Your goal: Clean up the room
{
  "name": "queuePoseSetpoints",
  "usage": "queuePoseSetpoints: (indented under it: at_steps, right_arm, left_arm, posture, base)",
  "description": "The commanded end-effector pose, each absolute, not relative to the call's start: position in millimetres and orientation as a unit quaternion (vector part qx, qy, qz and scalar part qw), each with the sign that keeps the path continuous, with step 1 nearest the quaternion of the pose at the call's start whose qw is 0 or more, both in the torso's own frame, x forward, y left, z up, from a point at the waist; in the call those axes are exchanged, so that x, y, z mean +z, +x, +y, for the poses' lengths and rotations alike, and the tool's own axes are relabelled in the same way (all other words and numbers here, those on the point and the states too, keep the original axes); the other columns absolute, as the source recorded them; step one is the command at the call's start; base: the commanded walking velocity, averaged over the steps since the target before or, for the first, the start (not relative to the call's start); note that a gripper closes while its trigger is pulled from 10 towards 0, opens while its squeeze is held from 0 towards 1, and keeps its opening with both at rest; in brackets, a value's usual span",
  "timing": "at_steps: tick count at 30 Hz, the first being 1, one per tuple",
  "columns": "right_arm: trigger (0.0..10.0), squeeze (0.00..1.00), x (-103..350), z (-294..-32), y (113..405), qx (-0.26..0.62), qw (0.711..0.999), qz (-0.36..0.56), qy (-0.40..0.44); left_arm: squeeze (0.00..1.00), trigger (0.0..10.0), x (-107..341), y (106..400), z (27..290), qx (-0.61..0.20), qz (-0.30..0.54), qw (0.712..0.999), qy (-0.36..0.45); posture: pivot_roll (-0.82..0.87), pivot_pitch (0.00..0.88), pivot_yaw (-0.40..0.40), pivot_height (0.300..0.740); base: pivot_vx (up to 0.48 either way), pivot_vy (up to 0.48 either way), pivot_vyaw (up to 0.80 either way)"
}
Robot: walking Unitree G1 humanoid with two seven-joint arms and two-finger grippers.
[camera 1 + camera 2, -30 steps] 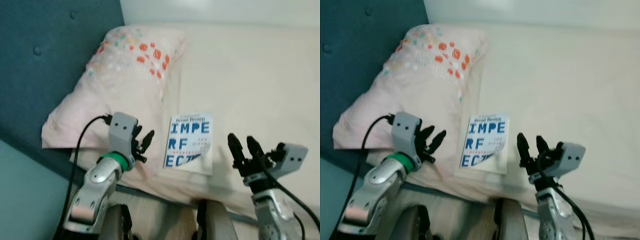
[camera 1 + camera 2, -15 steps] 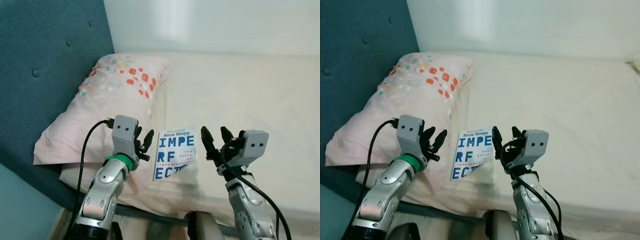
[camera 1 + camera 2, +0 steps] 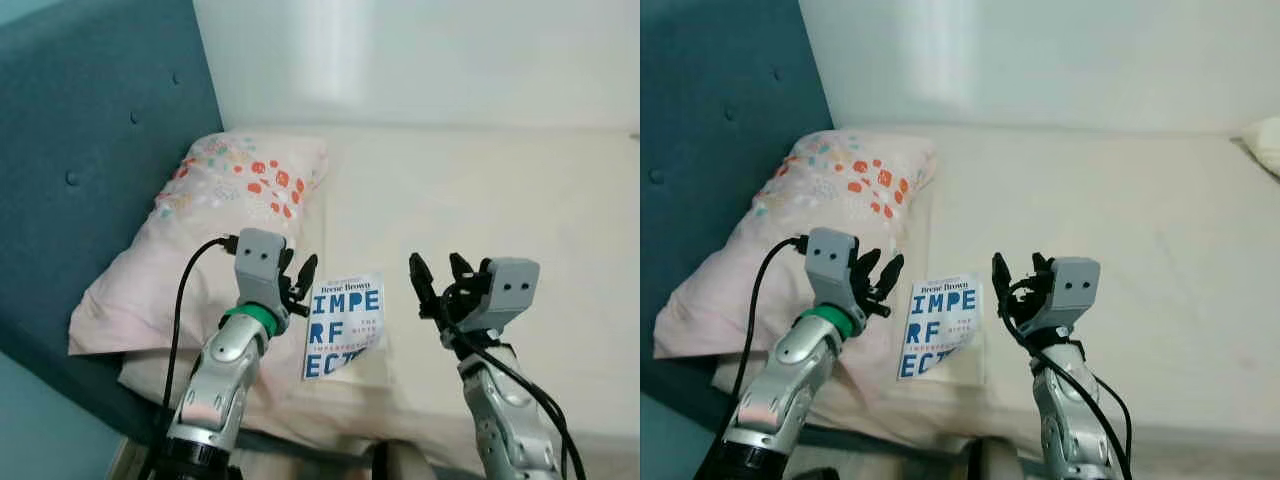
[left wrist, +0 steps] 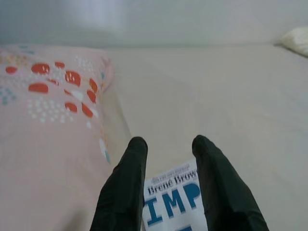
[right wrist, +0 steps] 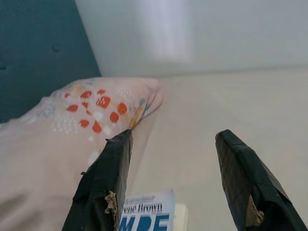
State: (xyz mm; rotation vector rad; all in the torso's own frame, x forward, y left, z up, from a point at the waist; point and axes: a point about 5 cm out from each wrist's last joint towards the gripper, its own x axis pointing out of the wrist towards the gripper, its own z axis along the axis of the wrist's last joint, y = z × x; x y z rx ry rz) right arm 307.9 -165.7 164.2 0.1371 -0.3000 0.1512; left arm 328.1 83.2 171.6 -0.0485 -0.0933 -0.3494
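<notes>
Two grippers: we hold both raised over the near edge of the bed, one on each side of the book.
Left gripper (image 3: 297, 281): our fingers stand a little apart, empty, just left of the book's far corner and over the pillow's near right edge.
Right gripper (image 3: 440, 283): our fingers are spread wide, empty, just right of the book.
Book (image 3: 342, 322): white cover with blue letters, lying flat on the bed near its front edge, between our grippers, just beside the pillow.
Pillow (image 3: 205, 240): pink with red and teal spots at its far end, left of the book, against the headboard.
Headboard (image 3: 90, 150): teal, tufted, far left.
Bed (image 3: 500, 200): cream sheet reaching to the far wall.
</notes>
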Motion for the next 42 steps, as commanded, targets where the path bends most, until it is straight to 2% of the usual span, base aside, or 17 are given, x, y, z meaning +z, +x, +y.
queuePoseSetpoints:
  at_steps: [1,10,18,42]
  right_arm:
    - [10.0,0.0,161.9,-167.2,308.3,0.07,0.984,-0.146,0.07]
    - [10.0,0.0,162.7,-170.8,310.1,0.066,0.985,-0.146,0.064]
    - [10.0,0.0,163.0,-173.5,310.3,0.065,0.985,-0.145,0.062]
    - [10.0,0.0,159.5,-172.8,310.7,0.065,0.986,-0.141,0.065]
  left_arm:
    - [0.0,10.0,169.6,329.2,81.9,-0.174,-0.044,0.984,-0.021]
    - [0.0,10.0,171.8,332.7,78.7,-0.177,-0.051,0.983,-0.022]
    - [0.0,10.0,173.6,334.3,73.7,-0.184,-0.055,0.981,-0.024]
    - [0.0,10.0,170.7,329.9,70.4,-0.215,-0.047,0.975,-0.022]
  posture:
    - [-0.21,0.008,0.081,0.665]
    - [-0.21,0.005,0.075,0.695]
    - [-0.22,0.003,0.074,0.739]
    - [-0.22,0.001,0.071,0.74]
  base:
    - [0.0,0.0,0.0]
    - [0.0,0.0,0.0]
    - [0.0,0.0,0.0]
    - [0.0,0.0,0.0]
